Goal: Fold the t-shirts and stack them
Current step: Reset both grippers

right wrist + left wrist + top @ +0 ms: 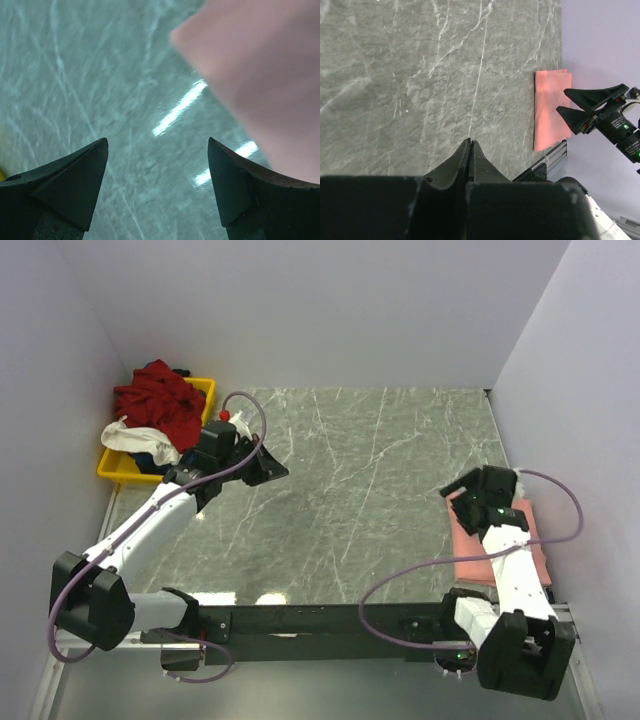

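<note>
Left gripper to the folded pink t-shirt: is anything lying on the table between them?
Nothing: the left wrist view shows only bare table between the shut left gripper and the folded pink t-shirt; the top view agrees.

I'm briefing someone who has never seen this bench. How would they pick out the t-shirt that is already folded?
Start at the grey marble table and go to its right edge, by the wall. There, beside the right arm, lies the salmon-pink t-shirt, a flat neat rectangle. The other shirts lie crumpled in the yellow tray at the far left.
</note>
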Motion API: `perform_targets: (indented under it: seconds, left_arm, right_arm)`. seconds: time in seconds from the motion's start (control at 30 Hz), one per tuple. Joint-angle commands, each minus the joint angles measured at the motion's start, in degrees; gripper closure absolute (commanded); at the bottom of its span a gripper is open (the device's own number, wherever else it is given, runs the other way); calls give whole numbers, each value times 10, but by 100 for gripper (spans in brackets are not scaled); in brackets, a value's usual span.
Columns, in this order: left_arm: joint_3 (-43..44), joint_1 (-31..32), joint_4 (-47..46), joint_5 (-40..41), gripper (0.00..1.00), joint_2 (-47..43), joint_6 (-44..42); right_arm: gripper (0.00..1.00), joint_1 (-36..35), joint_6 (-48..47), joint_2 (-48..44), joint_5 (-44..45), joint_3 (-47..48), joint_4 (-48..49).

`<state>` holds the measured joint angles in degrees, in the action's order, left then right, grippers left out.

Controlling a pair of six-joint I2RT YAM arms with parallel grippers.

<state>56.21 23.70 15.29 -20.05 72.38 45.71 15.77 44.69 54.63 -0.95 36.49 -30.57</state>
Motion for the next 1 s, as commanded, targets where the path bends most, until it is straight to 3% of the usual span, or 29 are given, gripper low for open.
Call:
perform_targets:
  seconds: [0.0, 0.03, 0.17, 0.27, 0.4, 0.53, 0.97]
  left_arm:
    - [-17, -6, 3, 39, 94, -41, -15]
    - [-17, -6, 3, 40, 93, -41, -16]
    - [-48, -6, 2, 63, 91, -75, -18]
    - [-82, -6, 2, 83, 87, -104, -23]
    - [-118, -6, 0, 109, 84, -136, -30]
    - [-147, -6, -1, 145, 80, -187, -26]
    - [-193, -6, -36, 172, 81, -225, 10]
  right_arm:
    - [13, -153, 26, 28, 14, 34, 103]
    - [13, -154, 29, 28, 14, 39, 110]
    - [12, -366, 41, 84, 91, 90, 113]
    - [12, -476, 38, 135, 126, 139, 108]
    - [12, -560, 29, 173, 103, 160, 160]
    - [12, -600, 10, 184, 88, 157, 181]
    - [8, -592, -77, 109, 93, 117, 146]
